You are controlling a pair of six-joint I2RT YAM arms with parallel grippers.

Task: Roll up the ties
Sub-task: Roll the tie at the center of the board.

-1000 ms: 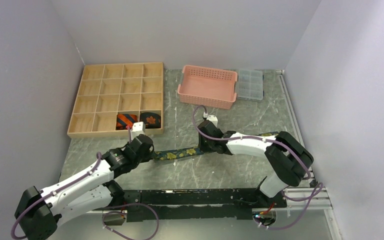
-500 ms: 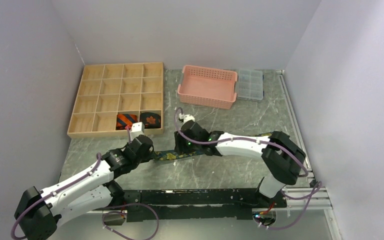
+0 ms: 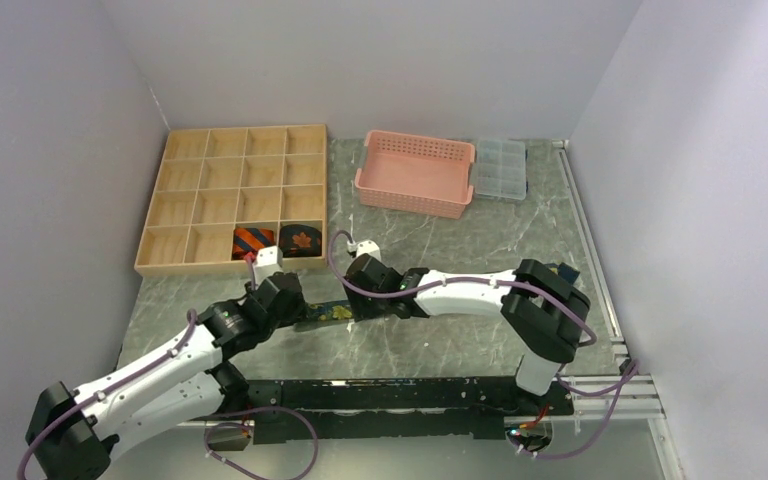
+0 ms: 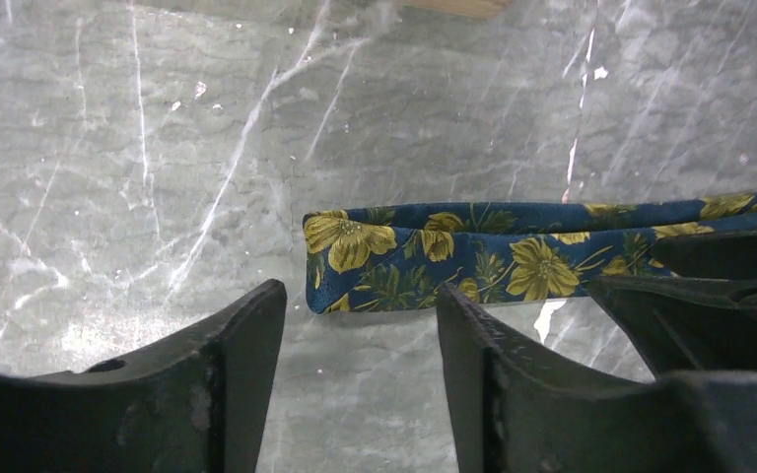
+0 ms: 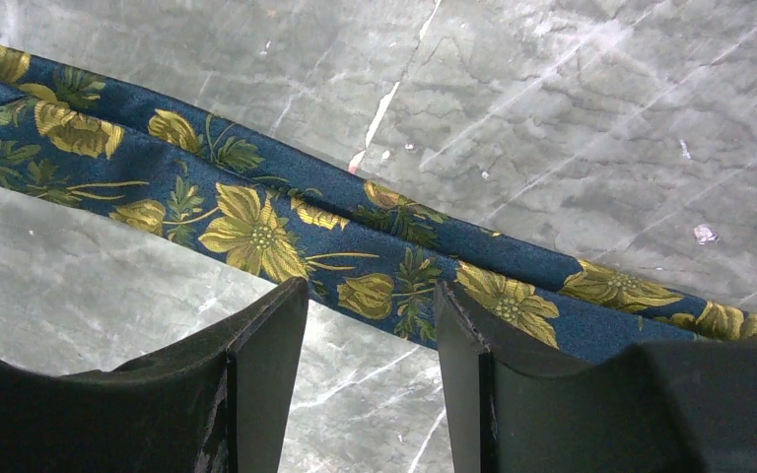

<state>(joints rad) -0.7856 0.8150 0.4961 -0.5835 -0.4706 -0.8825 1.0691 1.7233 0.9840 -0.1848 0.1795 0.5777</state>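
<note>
Top camera hangs high at the near side, looking down and forward over the whole marble table (image 3: pixel 520 230). Both wrist cameras sit low and close, facing down at that marble, and all three views share the floral tie (image 3: pixel 335 312) lying on it.

I'm seeing the blue tie with yellow-green flowers (image 3: pixel 335 313) lying flat and unrolled across the lower middle of the top view, while the orange-and-black striped tie (image 3: pixel 253 240) and the black orange-leaf tie (image 3: pixel 302 240) sit rolled, side by side, left of centre.
</note>
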